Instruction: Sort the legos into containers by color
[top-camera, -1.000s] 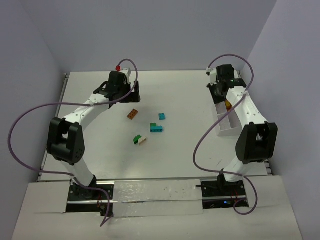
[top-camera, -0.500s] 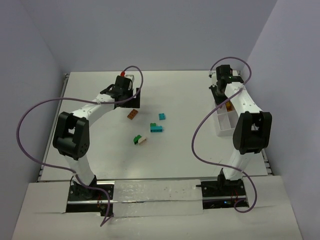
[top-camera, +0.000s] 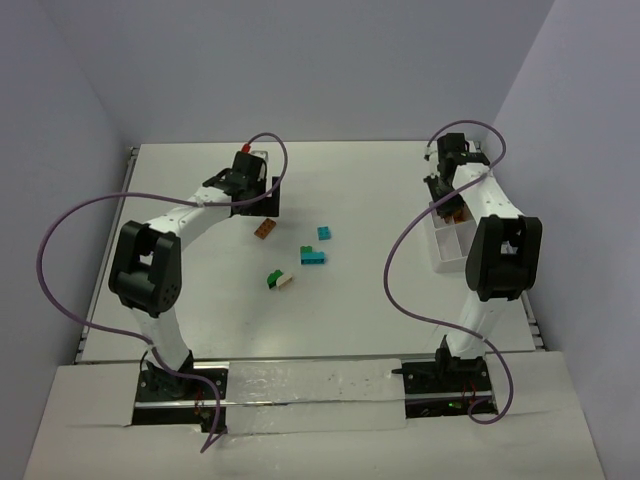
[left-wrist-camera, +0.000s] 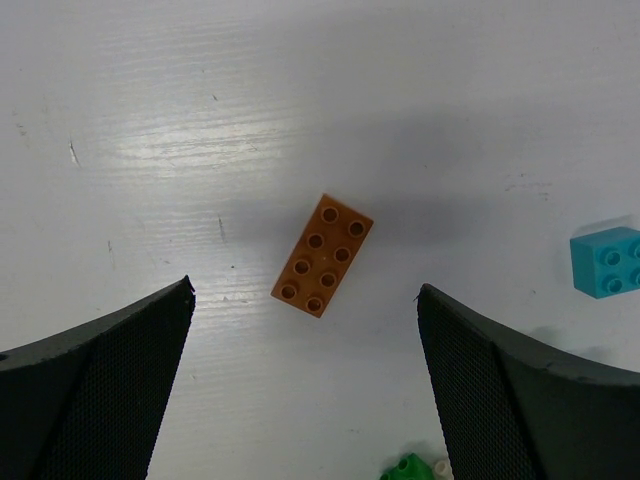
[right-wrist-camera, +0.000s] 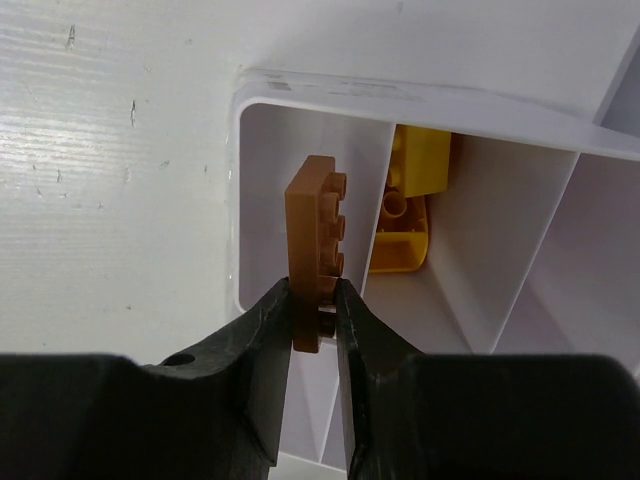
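My right gripper (right-wrist-camera: 315, 300) is shut on a brown lego (right-wrist-camera: 312, 240), held on edge with its studs to the right, over the far-left compartment of the white container tray (right-wrist-camera: 400, 100). A yellow lego (right-wrist-camera: 410, 215) lies in the neighbouring compartment. From above, this gripper (top-camera: 447, 190) hangs over the tray's far end (top-camera: 452, 245). My left gripper (left-wrist-camera: 305, 300) is open above an orange lego (left-wrist-camera: 322, 255) lying flat on the table, studs up. That brick (top-camera: 265, 229) sits just below the left gripper (top-camera: 258, 197) in the top view.
Two teal legos (top-camera: 324, 233) (top-camera: 313, 256) and a green-and-white pair (top-camera: 280, 279) lie in the middle of the table. One teal brick (left-wrist-camera: 607, 262) and the green one (left-wrist-camera: 410, 468) show at the edges of the left wrist view. Side walls enclose the table.
The right arm came down, lowering its gripper over the tray's far end. The left arm came down over the orange lego, then slowed.
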